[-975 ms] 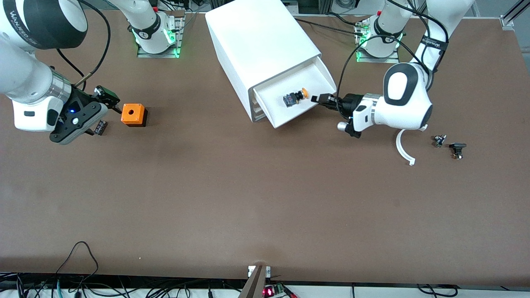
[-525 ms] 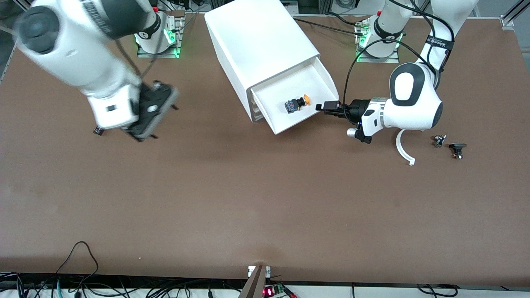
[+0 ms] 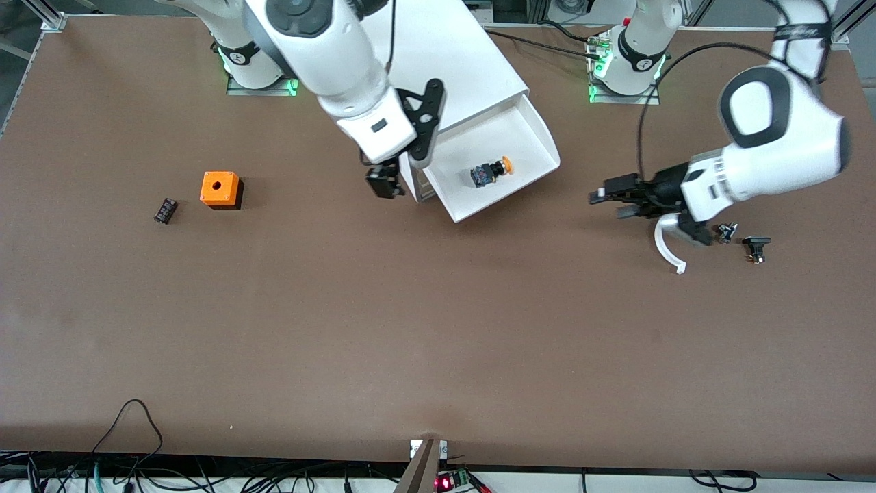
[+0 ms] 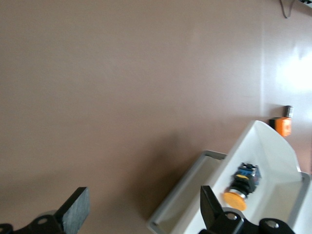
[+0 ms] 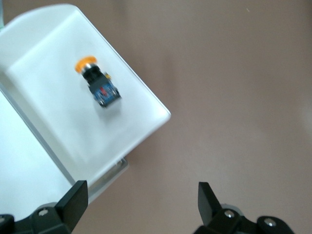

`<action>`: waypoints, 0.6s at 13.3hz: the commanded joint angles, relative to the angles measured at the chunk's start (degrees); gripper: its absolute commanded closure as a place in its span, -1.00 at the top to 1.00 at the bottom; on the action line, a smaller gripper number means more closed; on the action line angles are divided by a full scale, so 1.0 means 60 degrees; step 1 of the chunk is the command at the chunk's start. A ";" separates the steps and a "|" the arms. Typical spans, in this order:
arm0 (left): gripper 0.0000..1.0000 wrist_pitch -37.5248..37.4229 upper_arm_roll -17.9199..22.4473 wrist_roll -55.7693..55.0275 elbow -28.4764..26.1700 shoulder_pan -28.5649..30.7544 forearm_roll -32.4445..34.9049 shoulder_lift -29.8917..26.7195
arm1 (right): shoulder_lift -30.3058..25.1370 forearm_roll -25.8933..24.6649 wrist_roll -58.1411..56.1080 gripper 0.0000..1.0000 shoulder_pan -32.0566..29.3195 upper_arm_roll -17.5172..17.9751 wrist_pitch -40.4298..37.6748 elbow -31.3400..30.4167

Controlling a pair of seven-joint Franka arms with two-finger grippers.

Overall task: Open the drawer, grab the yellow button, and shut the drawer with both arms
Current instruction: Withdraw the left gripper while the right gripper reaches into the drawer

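The top drawer of the white cabinet stands pulled out. The button, with an orange cap and a black-and-blue body, lies on its side in the drawer. My right gripper is open and empty, over the table beside the drawer's corner at the right arm's end. My left gripper is open and empty, high over the table, apart from the drawer toward the left arm's end. The left wrist view shows the drawer and button past my left gripper. The right wrist view shows the drawer, the button and my right gripper.
An orange cube with a hole and a small black component lie toward the right arm's end. A white curved piece and two tiny black components lie under and beside the left arm.
The right arm has swung from beside the orange cube to the drawer's corner. The left gripper has drawn back from the drawer's edge toward the left arm's end.
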 commanded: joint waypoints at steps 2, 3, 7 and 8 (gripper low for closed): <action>1.00 -0.1075 0.0846 -0.0132 0.1022 -0.0062 0.1793 -0.0558 | 0.1224 -0.0048 -0.1201 1.00 0.0444 0.0110 -0.0064 0.1708; 1.00 -0.1633 0.1051 -0.0176 0.1489 -0.0062 0.2334 -0.0617 | 0.1342 -0.0048 -0.1396 1.00 0.0533 0.0110 -0.0137 0.1871; 1.00 -0.3014 0.1170 -0.0729 0.2548 -0.0062 0.4927 -0.0953 | 0.1547 -0.0807 -0.1777 1.00 0.1147 0.0095 -0.0357 0.1873; 1.00 -0.3089 0.1170 -0.1327 0.2563 -0.0091 0.5295 -0.1099 | 0.1679 -0.0868 -0.1822 1.00 0.1192 0.0095 -0.0444 0.1873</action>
